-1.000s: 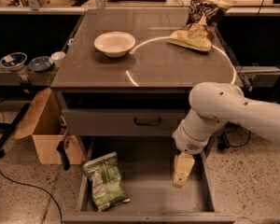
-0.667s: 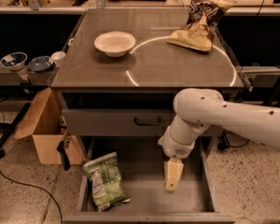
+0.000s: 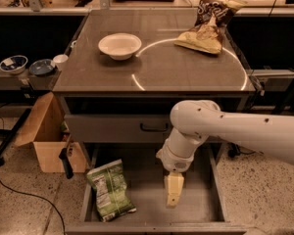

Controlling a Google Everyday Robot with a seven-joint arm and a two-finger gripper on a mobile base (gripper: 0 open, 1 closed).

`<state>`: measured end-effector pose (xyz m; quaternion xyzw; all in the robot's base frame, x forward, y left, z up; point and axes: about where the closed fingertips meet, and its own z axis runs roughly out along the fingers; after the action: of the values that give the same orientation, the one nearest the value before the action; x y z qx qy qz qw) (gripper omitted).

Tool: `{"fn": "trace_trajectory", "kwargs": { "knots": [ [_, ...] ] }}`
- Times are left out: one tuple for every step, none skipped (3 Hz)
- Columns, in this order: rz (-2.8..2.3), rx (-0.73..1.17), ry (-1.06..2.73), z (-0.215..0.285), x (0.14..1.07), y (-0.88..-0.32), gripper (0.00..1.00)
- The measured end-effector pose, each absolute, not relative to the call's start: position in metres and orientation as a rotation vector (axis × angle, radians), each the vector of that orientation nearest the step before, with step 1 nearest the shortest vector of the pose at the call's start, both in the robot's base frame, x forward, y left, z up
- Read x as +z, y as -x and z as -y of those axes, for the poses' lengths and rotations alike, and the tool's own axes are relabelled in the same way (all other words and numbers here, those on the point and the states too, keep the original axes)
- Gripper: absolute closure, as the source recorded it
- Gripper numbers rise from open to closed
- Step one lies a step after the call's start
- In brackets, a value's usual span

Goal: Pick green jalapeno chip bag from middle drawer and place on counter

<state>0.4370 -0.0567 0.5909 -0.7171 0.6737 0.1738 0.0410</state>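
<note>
Above drawer (image 3: 142, 180), claw (image 3: 172, 201) hanging apart from bag (image 3: 109, 190), opening indiscernible. Likely light, soft, slippery foil: pinch gently across crinkled middle.

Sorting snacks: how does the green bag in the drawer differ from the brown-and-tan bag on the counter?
The crinkled green foil chip bag lies flat in the grey metal drawer, label panel up; the brown-and-tan chip bag sits half upright on the grey-brown counter. Both are crumpled snack bags. The pincer hangs over the drawer, beside the green bag.
</note>
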Motion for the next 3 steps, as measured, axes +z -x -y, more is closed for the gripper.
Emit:
{"fn": "trace_trajectory", "kwargs": {
  "knots": [
    [-2.075,0.519,2.169,0.05,0.573,-0.448,0.0],
    [-2.105,0.435,2.107,0.028,0.542,-0.469,0.0],
    [-2.156,0.334,2.013,0.014,0.524,-0.477,0.0]
  ]
}}
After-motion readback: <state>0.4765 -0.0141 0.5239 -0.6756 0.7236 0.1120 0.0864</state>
